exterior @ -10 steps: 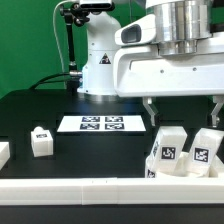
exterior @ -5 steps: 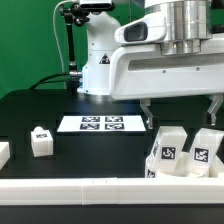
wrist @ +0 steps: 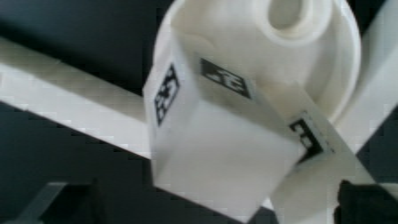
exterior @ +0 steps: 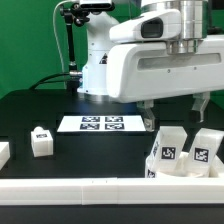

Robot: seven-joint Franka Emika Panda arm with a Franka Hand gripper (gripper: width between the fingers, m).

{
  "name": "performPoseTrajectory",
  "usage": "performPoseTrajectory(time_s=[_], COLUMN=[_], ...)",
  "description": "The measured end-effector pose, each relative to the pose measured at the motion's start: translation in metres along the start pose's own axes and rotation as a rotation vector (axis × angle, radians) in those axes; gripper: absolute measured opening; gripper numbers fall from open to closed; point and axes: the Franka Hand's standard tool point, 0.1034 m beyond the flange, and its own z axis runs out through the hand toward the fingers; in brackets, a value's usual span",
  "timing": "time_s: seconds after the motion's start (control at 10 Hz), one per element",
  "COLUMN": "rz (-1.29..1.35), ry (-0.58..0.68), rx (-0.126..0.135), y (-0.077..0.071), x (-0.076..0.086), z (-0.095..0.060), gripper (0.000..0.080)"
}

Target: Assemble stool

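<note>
Legs first: two chunky white stool legs lean at a slant side by side at about four o'clock in the exterior view. The nearer leg [exterior: 168, 150] and the second leg [exterior: 204, 147] are just beside each other and close to the long white border rail [exterior: 90, 190] that runs along six o'clock. The gripper [exterior: 178, 112] hangs over the pair with its jaws spread wide and nothing between them. Its fingers [exterior: 148, 114] reach down to about the level of the leg tops, one at ten o'clock of the nearer leg and the other at twelve o'clock of the second leg. So the target lies at six o'clock from the gripper, straight down, with its long axis tilted from the approach. How far forward or back the fingers stand from the legs, this view does not settle. The wrist view shows the round seat and two legs, one seen close, with tags on two of its faces. I take it for the nearer one, without certainty. A third leg [exterior: 40, 141] stands alone, well apart at eight o'clock on the black table [exterior: 30, 115], and the marker board [exterior: 100, 124] lies flat near the centre. The round seat is in view. The coming move, as I judge it, is a descent with the gripper still turning, so the wide jaws straddle a single leg. The risk is catching its neighbour, since the two stand so close.
</note>
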Motion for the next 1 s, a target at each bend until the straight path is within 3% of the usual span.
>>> performPoseTrajectory(time_s=[0.5,1.0], rz=[-0.288,-0.727], ry=[-0.025,-0.079], rx=[-0.017,-0.051], y=[0.0029,0.0066], x=[-0.0039,-0.0059], z=[0.0017,0.01], gripper=[0.0649,0.0649])
